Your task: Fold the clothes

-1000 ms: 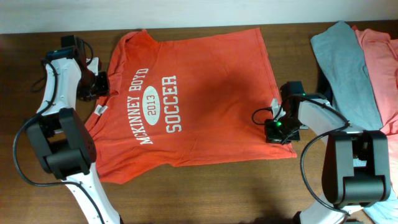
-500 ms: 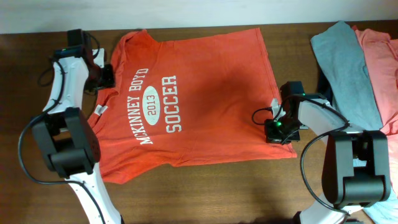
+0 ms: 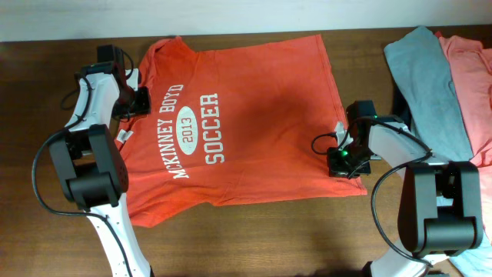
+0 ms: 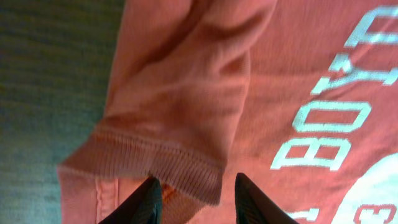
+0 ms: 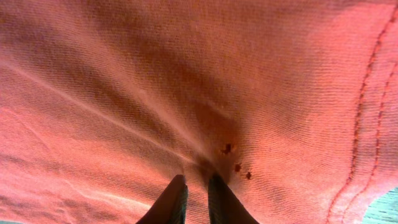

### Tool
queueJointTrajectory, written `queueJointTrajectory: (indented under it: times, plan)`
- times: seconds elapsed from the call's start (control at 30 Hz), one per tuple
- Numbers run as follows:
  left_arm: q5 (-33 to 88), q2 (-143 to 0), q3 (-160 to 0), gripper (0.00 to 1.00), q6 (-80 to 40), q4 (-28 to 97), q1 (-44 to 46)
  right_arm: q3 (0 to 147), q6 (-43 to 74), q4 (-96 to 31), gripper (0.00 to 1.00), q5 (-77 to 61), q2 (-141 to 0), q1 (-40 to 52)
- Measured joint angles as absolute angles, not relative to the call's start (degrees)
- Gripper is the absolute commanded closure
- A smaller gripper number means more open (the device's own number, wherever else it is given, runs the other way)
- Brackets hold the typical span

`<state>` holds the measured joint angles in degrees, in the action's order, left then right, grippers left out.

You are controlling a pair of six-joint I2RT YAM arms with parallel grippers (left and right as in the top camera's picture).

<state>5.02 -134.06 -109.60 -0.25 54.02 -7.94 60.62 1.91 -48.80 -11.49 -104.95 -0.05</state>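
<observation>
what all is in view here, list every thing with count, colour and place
orange-red t-shirt: 1, orange-red with white print, spread flat mid table
label: 1, white, at the shirt's left edge
grey t-shirt: 1, grey, right side of table
salmon-pink t-shirt: 1, salmon pink, far right, beside the grey one
table: 1, dark brown, under everything
left end effector: 1, black, open astride the sleeve hem
right end effector: 1, black, pinching the shirt's right side

Right gripper is clamped narrowly on the orange-red T-shirt; left gripper is seen pointed down, 2 fingers parted.
</observation>
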Motion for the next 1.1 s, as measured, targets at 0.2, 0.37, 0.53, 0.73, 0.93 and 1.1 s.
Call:
queueJointTrajectory:
  times: [0.2,0.37,0.53,0.73,0.93,1.1]
  plan:
    - [4.9,-134.1,-109.6,0.79,-1.3,51.3,-7.9,60.6,1.9,-48.8,0.82,-11.5,-104.9,-0.1]
    - [4.6,-134.1,-109.6,0.93,-1.8,49.9,-7.9,60.6,1.9,-48.8,0.83,-11.4,-104.9,-0.1]
    - [4.5,-134.1,-109.6,0.79,-2.0,49.9,-7.9,60.6,1.9,-48.8,0.82,-11.3,-104.9,-0.1]
    - [4.5,-134.1,-109.6,0.7,-2.4,55.7,-7.9,60.6,1.9,-48.8,0.82,-11.3,-104.9,-0.1]
    - [3.6,-134.1,-109.6,0.7,-2.4,56.7,-7.9,60.6,1.9,-48.8,0.82,-11.3,-104.9,-0.1]
    - [3.2,-134.1,-109.6,0.7,-3.2,54.6,-7.9,60.6,1.9,-48.8,0.83,-11.3,-104.9,-0.1]
